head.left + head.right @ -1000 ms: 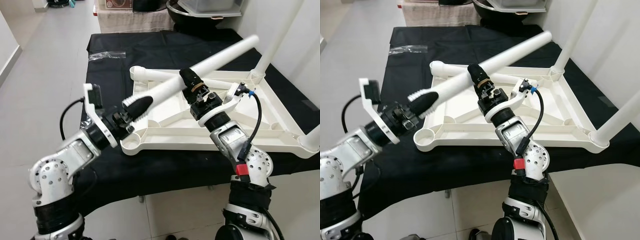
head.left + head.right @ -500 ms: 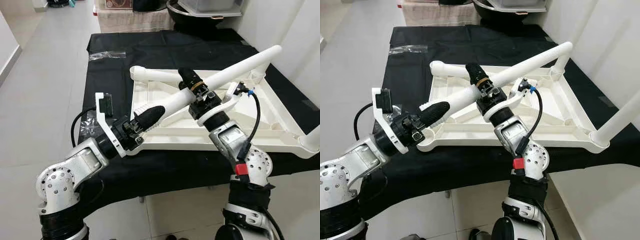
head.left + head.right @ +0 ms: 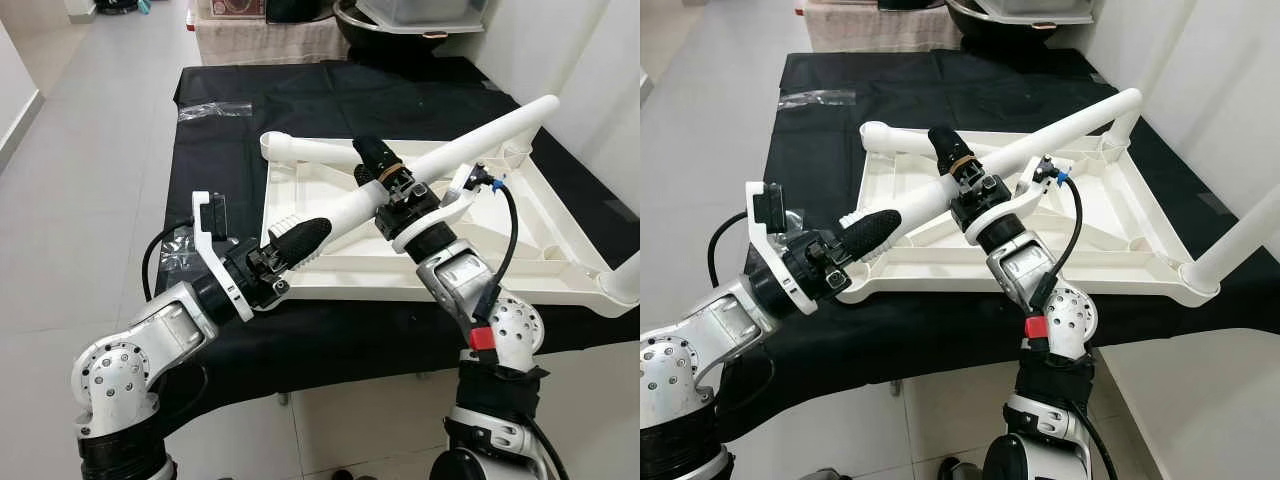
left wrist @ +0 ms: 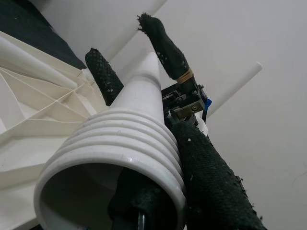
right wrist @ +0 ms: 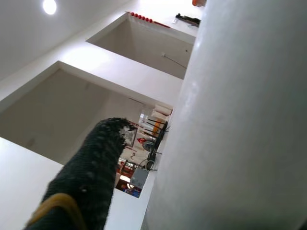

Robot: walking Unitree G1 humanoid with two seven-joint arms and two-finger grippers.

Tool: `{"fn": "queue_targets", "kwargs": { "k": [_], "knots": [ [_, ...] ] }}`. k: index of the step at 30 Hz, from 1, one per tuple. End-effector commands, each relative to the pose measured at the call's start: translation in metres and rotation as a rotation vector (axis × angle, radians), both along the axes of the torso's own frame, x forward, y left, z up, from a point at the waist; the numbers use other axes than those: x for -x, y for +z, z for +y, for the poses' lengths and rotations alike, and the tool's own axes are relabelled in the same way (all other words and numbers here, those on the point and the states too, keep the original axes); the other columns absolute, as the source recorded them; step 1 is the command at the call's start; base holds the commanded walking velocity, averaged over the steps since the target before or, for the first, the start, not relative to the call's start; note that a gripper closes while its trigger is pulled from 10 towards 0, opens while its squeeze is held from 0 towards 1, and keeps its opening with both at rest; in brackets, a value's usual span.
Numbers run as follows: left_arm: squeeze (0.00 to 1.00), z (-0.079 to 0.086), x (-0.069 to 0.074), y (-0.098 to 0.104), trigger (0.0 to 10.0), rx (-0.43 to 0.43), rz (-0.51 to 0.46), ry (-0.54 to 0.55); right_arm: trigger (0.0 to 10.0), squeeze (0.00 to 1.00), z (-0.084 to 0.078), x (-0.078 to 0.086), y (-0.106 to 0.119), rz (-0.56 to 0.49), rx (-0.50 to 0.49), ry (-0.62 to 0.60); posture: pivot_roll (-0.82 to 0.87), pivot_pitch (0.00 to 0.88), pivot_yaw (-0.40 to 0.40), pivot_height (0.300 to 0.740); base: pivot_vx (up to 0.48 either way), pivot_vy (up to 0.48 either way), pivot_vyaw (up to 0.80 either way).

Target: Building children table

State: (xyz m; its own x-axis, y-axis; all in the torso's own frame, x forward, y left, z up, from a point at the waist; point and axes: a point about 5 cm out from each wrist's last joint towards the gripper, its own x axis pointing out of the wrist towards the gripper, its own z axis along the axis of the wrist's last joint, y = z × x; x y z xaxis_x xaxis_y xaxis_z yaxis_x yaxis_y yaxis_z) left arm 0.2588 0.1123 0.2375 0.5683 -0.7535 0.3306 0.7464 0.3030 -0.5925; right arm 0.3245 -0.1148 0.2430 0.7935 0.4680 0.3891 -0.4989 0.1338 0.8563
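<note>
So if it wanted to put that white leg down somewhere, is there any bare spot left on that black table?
Yes: the black cloth beyond the upturned tabletop, toward the far edge, is bare apart from a plastic bag at its left corner. A strip down the tabletop's left side is free too. The near edge is crowded by the left gripper and right gripper holding the leg.

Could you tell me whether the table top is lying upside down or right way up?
Upside down: the table top shows its ribbed underside, two legs rising from corners.

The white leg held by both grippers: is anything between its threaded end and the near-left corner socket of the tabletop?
Yes, the left gripper is in the way. The left gripper holds the white leg at its threaded end, well above the near-left corner socket of the upturned tabletop.
</note>
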Motion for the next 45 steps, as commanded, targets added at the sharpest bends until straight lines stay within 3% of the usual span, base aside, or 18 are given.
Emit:
{"fn": "queue_targets", "kwargs": {
  "k": [1, 14, 20, 34, 35, 37, 38, 39, 40, 41, 42, 45],
  "knots": [
    [0.0, -0.007, 0.005, 0.001, 10.0, 0.001, -0.009, -0.054, 0.0, 0.0, 0.007, 0.005, 0.007, -0.03, -0.022, 0.041, 0.07, 0.128, -0.079, 0.74, 0.0, 0.0, 0.0],
    [0.0, -0.006, 0.005, -0.003, 10.0, -0.007, 0.012, -0.055, 0.0, 0.0, 0.01, 0.009, 0.008, -0.05, -0.024, 0.071, 0.06, 0.13, -0.073, 0.74, 0.0, 0.0, 0.0],
    [0.0, -0.009, 0.005, -0.013, 10.0, -0.063, 0.1, -0.112, 0.0, 0.0, 0.009, 0.01, 0.006, -0.045, -0.016, 0.073, 0.07, 0.123, -0.075, 0.74, 0.0, 0.0, 0.0],
    [0.0, -0.007, 0.007, -0.015, 10.0, -0.078, 0.11, -0.141, 0.0, 0.0, 0.008, 0.011, 0.008, -0.065, -0.012, 0.074, 0.07, 0.117, -0.072, 0.74, 0.0, 0.0, 0.0],
    [1.0, -0.007, 0.008, -0.014, 10.0, -0.082, 0.11, -0.144, 0.0, 0.0, 0.008, 0.011, 0.008, -0.069, -0.011, 0.076, 0.07, 0.115, -0.072, 0.74, 0.0, 0.0, 0.0],
    [1.0, -0.007, 0.008, -0.014, 10.0, -0.083, 0.109, -0.155, 0.0, 0.0, 0.01, 0.012, 0.01, -0.083, -0.011, 0.092, 0.07, 0.117, -0.073, 0.74, 0.0, 0.0, 0.0],
    [1.0, -0.008, 0.009, -0.014, 10.0, -0.089, 0.104, -0.163, 3.3, 0.0, 0.011, 0.014, 0.011, -0.093, -0.01, 0.104, 0.07, 0.121, -0.072, 0.74, 0.0, 0.0, 0.0],
    [1.0, -0.008, 0.009, -0.014, 10.0, -0.089, 0.104, -0.163, 3.3, 0.0, 0.011, 0.014, 0.011, -0.093, -0.01, 0.104, 0.07, 0.121, -0.072, 0.74, 0.0, 0.0, 0.0],
    [0.91, -0.008, 0.009, -0.014, 10.0, -0.094, 0.102, -0.167, 10.0, 0.0, 0.012, 0.015, 0.013, -0.102, -0.004, 0.113, 0.07, 0.128, -0.073, 0.74, 0.0, 0.0, 0.0],
    [0.91, -0.008, 0.009, -0.013, 10.0, -0.096, 0.101, -0.169, 10.0, 0.0, 0.013, 0.015, 0.013, -0.107, 0.0, 0.117, 0.07, 0.128, -0.073, 0.74, 0.0, 0.0, 0.0],
    [0.07, -0.008, 0.009, -0.013, 10.0, -0.097, 0.101, -0.169, 10.0, 0.0, 0.013, 0.015, 0.014, -0.109, 0.005, 0.116, 0.07, 0.128, -0.073, 0.74, 0.0, 0.0, 0.0],
    [0.0, -0.008, 0.01, -0.013, 10.0, -0.098, 0.099, -0.169, 10.0, 0.0, 0.013, 0.015, 0.014, -0.11, 0.005, 0.115, 0.07, 0.125, -0.076, 0.74, 0.0, 0.0, 0.0]
  ]
}}
